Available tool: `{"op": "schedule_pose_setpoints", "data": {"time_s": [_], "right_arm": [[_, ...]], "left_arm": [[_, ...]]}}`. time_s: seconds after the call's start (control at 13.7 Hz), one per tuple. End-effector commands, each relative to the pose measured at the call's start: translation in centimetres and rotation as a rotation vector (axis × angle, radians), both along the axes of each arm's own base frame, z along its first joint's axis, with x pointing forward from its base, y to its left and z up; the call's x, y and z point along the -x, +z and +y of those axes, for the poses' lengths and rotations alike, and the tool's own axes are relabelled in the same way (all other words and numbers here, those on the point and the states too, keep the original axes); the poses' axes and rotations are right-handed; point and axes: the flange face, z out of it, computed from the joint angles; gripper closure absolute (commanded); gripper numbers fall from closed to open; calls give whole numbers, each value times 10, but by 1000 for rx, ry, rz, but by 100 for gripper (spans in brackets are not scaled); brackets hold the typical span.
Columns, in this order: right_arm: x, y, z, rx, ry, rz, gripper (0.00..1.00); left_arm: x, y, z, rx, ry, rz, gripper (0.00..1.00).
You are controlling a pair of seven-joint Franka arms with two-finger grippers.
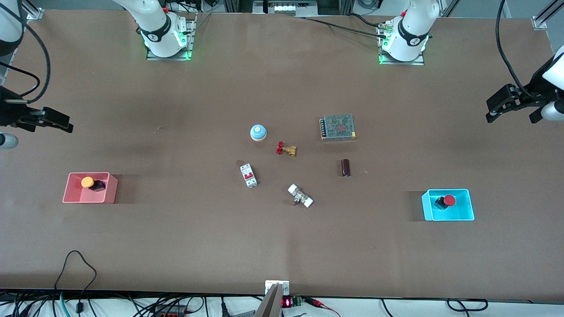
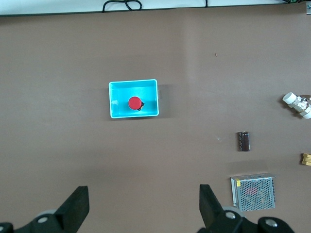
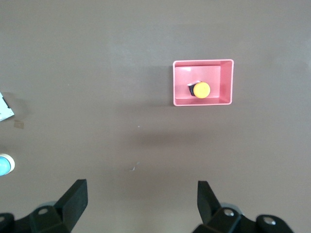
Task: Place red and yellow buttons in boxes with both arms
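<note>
Both arms are cut off at the frame edges in the front view. The left gripper [image 2: 143, 206] is held wide apart and empty over the table's left-arm end; the right gripper [image 3: 141, 204], likewise spread and empty, over the right-arm end. The red button [image 1: 446, 201] is seen in the cyan box [image 1: 467, 213], the yellow button [image 1: 90, 182] in the pink box [image 1: 70, 193]. The brown table [image 1: 176, 246] is edged by cables [image 1: 75, 268].

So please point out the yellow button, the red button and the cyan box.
yellow button [image 1: 87, 181], front view, on its cap.
red button [image 1: 449, 200], front view, on its cap.
cyan box [image 2: 133, 113], left wrist view, on its wall.
</note>
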Motion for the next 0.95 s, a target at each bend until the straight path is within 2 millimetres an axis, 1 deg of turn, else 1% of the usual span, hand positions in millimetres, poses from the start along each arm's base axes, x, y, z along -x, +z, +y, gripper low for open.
{"op": "schedule_pose_setpoints", "data": {"time_s": [0.0,0.22,0.36,0.44,0.58,0.88], "right_arm": [[7,7,-5,-27,0,-6,0],[7,10,-2,-14,9,-12,0],[14,18,5,35,30,-17,0],[17,18,5,34,27,-6,0],[26,18,5,22,20,10,0],[30,24,5,22,20,-1,0]], "left_arm": [[5,9,1,-16,-17,-1,0],[5,9,1,-16,-17,-1,0],[5,9,1,-16,-17,1,0],[5,9,1,-16,-18,1,0],[5,9,1,-16,-18,1,0],[5,9,1,-17,-20,1,0]]}}
